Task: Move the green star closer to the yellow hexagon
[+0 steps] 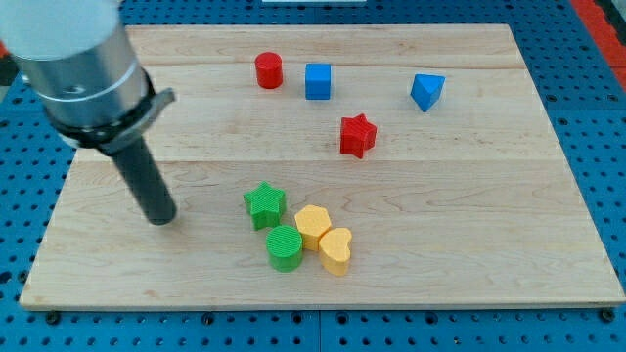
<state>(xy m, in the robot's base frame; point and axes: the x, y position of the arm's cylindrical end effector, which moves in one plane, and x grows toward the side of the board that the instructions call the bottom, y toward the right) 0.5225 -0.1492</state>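
The green star (264,204) lies on the wooden board (469,244) below its middle. The yellow hexagon (313,225) sits just to the star's lower right, close to it with a small gap. A green cylinder (285,247) lies below the star and touches the hexagon's left side. A yellow heart (335,250) touches the hexagon's lower right. My tip (162,219) rests on the board to the left of the green star, well apart from it.
A red cylinder (268,70), a blue cube (318,81) and a blue triangular block (426,92) lie along the view's top. A red star (358,135) lies right of centre. The arm's grey body (78,59) fills the upper left corner.
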